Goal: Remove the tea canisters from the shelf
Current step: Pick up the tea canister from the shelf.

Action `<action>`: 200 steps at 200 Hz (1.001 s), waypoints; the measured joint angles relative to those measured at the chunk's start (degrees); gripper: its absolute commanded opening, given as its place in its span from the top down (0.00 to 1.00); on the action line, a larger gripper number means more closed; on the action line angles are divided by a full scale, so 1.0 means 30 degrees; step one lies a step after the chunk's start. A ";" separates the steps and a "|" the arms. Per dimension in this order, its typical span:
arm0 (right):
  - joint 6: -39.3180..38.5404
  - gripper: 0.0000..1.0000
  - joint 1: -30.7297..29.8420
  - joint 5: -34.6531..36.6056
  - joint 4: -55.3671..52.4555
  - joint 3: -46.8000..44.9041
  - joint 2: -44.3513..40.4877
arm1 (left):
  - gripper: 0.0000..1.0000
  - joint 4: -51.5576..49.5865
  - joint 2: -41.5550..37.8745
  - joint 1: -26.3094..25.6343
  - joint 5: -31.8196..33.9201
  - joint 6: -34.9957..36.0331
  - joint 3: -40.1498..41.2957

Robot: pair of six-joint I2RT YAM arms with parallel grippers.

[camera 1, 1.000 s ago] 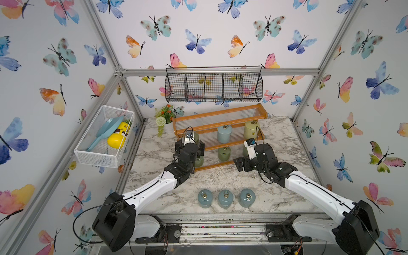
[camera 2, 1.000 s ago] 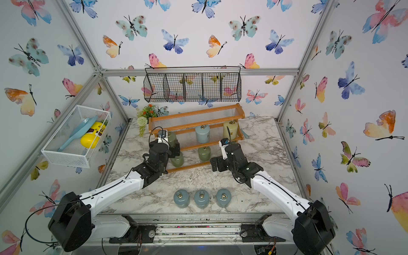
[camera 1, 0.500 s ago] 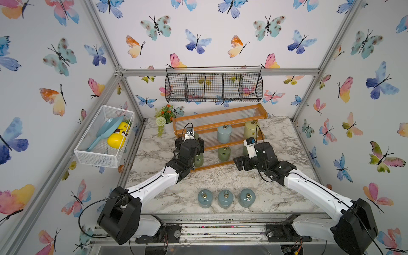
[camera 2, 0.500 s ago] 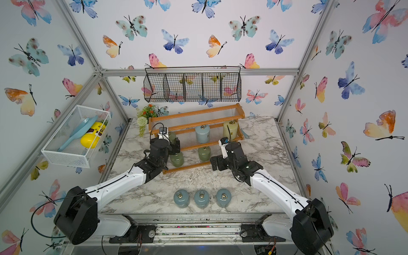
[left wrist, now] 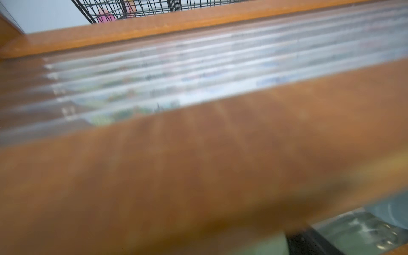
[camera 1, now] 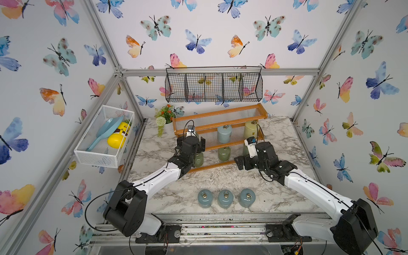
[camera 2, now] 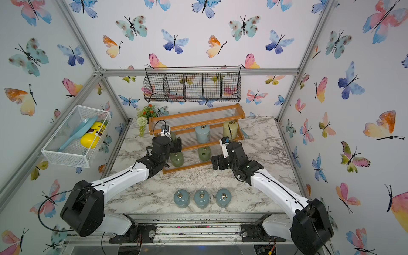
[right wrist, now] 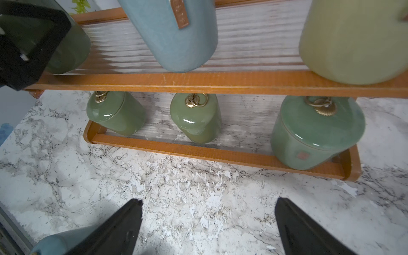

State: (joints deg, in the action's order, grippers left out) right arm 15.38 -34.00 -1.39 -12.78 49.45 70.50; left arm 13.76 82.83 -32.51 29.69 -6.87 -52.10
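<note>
The left claw (camera 1: 196, 143), spread wide, is set at a green tea canister (right wrist: 77, 53) on the middle tier of the shelf (camera 1: 220, 113); the right claw (right wrist: 208, 201) is held apart in front of the shelf. The canister should be straddled squarely, then lifted over the rail.

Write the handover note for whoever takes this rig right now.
Left gripper: open, at the dark green canister on the shelf's middle tier; no grip visible.
Right gripper: open, empty, over the table before the shelf.
Done: three pale blue canisters stand on the table.
To do: six on the shelf: dark green, pale blue, pale yellow on the middle tier; three green on the bottom.
</note>
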 measured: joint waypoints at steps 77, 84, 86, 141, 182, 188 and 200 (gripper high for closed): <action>0.0007 0.00 0.0109 -0.0044 -0.0007 -0.0131 -0.0306 | 0.01 0.0291 0.0794 0.0270 -0.0087 -0.0102 -0.0765; 0.0007 0.00 0.0109 -0.0044 -0.0007 -0.0160 -0.0328 | 0.00 0.0357 0.0918 0.0299 -0.0131 -0.0131 -0.0845; 0.0007 0.00 0.0109 -0.0051 -0.0007 -0.0168 -0.0328 | 0.00 0.0386 0.0954 0.0313 -0.0146 -0.0138 -0.0860; 0.0015 0.00 0.0233 -0.0036 -0.0087 -0.0328 -0.0503 | 0.13 0.0605 0.1115 0.0357 -0.0342 -0.0277 -0.0918; 0.0015 0.00 0.0240 -0.0044 -0.0102 -0.0328 -0.0503 | 0.23 0.0612 0.1115 0.0393 -0.0648 -0.0277 -0.0911; 0.0015 0.00 0.0240 -0.0044 -0.0109 -0.0328 -0.0503 | 0.23 0.0612 0.1107 0.0393 -0.0714 -0.0277 -0.0911; 0.0015 0.00 0.0270 -0.0036 -0.0109 -0.0328 -0.0503 | 0.24 0.0612 0.1093 0.0408 -0.0889 -0.0277 -0.0911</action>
State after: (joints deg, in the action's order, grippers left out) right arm 15.42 -33.19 -1.50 -13.10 48.47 68.99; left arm 15.59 86.11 -31.29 27.03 -7.70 -54.83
